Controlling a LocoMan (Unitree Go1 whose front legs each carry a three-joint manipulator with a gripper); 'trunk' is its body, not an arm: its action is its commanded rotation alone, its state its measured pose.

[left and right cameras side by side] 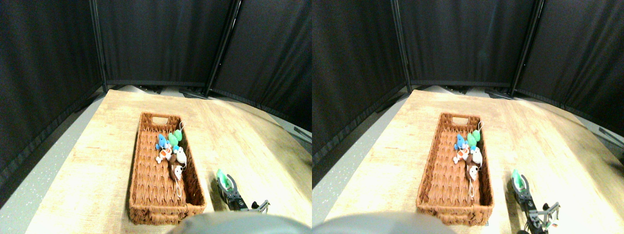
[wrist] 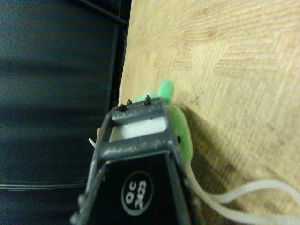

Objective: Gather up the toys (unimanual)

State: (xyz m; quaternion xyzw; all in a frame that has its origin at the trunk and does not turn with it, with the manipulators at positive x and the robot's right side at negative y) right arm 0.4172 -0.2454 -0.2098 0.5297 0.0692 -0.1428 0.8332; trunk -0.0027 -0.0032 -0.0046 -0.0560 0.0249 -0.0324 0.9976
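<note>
You find no readable text, label, brand, number or sign on anything in either view beyond the jaw's small lettering.

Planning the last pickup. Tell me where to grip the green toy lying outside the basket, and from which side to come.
Grip the green toy across its plump body, not the string tail; the body is the only bulky, soft part. Come from the near right, where the claw is already at it on the table, away from the basket wall. Whether it is gripped cannot be seen.
</note>
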